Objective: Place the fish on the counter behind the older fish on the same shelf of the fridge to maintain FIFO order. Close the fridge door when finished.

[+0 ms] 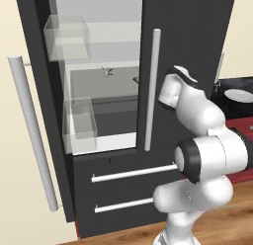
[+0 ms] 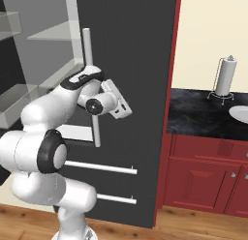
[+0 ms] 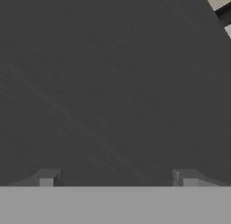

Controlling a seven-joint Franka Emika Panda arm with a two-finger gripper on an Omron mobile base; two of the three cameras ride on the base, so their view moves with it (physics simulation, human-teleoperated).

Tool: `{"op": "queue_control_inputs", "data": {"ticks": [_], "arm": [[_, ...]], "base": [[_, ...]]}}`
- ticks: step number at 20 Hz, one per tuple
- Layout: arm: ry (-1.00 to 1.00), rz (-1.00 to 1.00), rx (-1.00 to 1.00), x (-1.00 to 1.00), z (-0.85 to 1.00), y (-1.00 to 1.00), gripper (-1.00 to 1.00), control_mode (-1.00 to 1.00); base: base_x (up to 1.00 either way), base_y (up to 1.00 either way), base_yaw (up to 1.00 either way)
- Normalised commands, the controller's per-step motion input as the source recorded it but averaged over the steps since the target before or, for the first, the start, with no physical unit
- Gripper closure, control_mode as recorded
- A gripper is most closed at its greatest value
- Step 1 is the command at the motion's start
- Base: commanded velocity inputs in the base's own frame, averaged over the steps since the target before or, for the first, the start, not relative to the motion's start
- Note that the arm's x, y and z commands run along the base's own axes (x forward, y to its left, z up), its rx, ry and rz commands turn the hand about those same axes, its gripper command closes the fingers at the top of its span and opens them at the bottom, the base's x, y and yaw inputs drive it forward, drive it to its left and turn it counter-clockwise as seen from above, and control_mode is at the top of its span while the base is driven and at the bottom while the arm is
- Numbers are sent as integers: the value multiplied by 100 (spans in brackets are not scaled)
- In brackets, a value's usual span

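Your two-finger gripper [image 3: 117, 178] is spread wide with nothing between its two small light grey tips, and it faces the flat dark front of the tall black two-door fridge [image 2: 135, 50], close against the closed right door beside that door's long silver bar handle [image 1: 151, 88]. What you need lies on the other side of that door. The tiny ragged dark-grey fish [image 1: 106, 71] already sits on the wide translucent grey glass shelf [image 1: 99, 86] inside the open left half, towards the far back of the shelf. A small slender silvery-grey fish [image 1: 136, 80] lies nearer the front and further right, half hidden by the edge of the right door. The two are apart, with the spiky one the farther in, so the placing looks done, judging from how they lie. That leaves the open left door [image 1: 39, 115], which swings out towards you at the far left, its own silver bar handle [image 1: 32, 135] well away from the hand. So your gripper must travel left, across the fridge opening, to get outside that door and push it shut. The black marble-look counter [image 2: 203, 113] on the right needs nothing more.
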Motion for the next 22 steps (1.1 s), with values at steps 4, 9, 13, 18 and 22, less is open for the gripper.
{"op": "queue_control_inputs", "data": {"ticks": [4,9,13,18,22], "arm": [[10,-14,0,-91,74,-31,-100,-100],[15,-7,-2,-86,97,-27,-100,-100],[7,-1,-7,-100,100,-10,-100,-100],[7,-2,-14,-94,100,0,-100,-100],[8,-8,-25,-88,100,9,-100,-100]], "base": [[0,0,0],[0,0,0],[0,0,0],[0,0,0],[0,0,0]]}}
